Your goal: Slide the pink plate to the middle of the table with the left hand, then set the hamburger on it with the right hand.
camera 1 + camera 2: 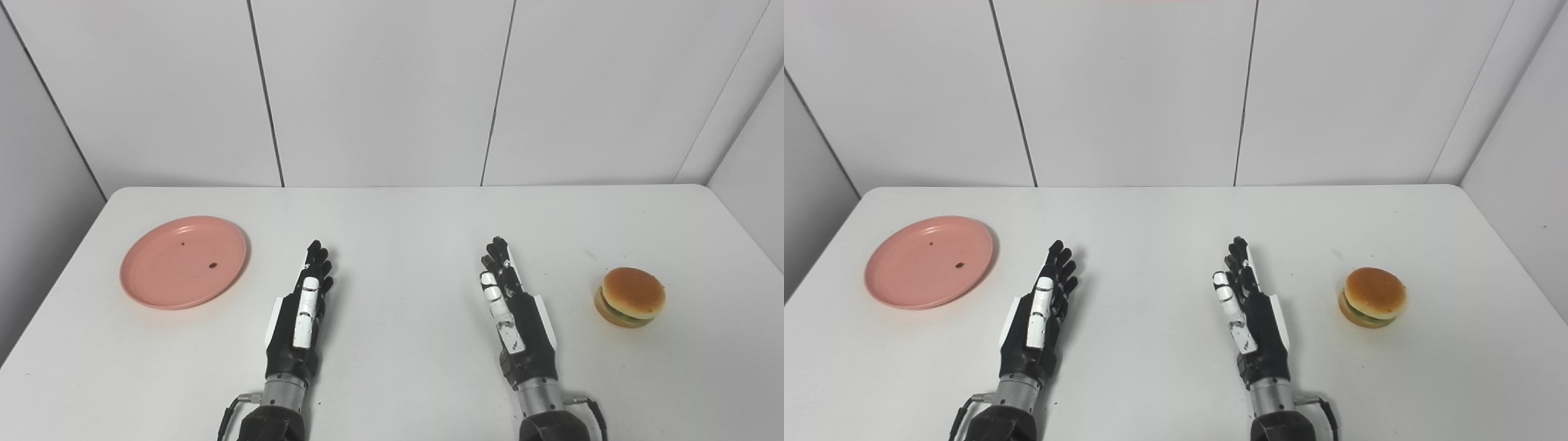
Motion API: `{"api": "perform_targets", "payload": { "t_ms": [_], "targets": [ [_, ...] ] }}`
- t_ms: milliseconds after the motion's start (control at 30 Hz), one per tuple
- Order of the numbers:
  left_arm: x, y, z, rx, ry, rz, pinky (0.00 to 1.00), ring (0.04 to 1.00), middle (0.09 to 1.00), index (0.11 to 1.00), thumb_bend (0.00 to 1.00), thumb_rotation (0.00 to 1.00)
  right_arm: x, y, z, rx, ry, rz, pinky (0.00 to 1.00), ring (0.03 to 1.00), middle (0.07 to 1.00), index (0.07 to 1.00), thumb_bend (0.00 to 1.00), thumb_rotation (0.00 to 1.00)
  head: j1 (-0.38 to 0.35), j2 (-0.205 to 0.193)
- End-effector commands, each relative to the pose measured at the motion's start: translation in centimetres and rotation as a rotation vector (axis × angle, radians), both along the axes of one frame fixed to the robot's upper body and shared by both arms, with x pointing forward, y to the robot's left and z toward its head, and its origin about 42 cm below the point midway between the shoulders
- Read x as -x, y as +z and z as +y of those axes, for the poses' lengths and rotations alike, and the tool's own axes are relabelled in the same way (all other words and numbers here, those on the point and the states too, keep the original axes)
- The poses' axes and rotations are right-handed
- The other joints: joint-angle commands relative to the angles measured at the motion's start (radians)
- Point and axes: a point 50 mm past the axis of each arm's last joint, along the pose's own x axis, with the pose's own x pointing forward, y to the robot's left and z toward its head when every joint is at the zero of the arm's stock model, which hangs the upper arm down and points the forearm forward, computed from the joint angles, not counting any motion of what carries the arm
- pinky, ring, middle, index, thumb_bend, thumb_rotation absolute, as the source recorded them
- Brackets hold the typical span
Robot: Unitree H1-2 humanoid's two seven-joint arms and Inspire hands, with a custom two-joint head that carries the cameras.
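Note:
A pink plate (184, 261) lies on the white table at the left, with two small dark specks on it. A hamburger (630, 297) with a tan bun sits on the table at the right. My left hand (303, 312) is open and empty, fingers stretched forward, resting over the table to the right of the plate and apart from it. My right hand (511, 312) is open and empty, fingers stretched forward, to the left of the hamburger and apart from it.
The white table (404, 233) runs back to grey wall panels (380, 92). Its left edge lies close to the plate and its right edge lies beyond the hamburger. Bare tabletop lies between the two hands.

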Motion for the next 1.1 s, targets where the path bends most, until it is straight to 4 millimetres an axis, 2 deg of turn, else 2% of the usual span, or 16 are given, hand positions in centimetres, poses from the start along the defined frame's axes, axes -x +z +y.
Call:
{"api": "perform_targets", "payload": {
  "t_ms": [0,667,1067],
  "targets": [
    [2.21,-4.32,1.76,-0.033,0.009,0.141,1.00,1.000,1.000,1.000,0.54,1.00,0.63,-1.46,0.01,-0.007,0.004,0.031,1.00,1.000,1.000,1.000,0.61,0.77,0.001,0.000],
    [1.98,-4.55,1.93,-0.050,0.010,0.139,1.00,1.000,1.000,1.000,0.55,1.00,0.36,-1.80,0.05,0.009,0.004,0.023,1.00,1.000,1.000,1.000,0.63,0.78,-0.006,-0.013],
    [2.00,-4.61,2.08,-0.054,0.009,0.138,1.00,1.000,1.000,1.000,0.55,1.00,0.38,-1.82,0.19,0.010,-0.001,0.025,1.00,1.000,1.000,1.000,0.64,0.78,-0.007,-0.007]
  ]
}}
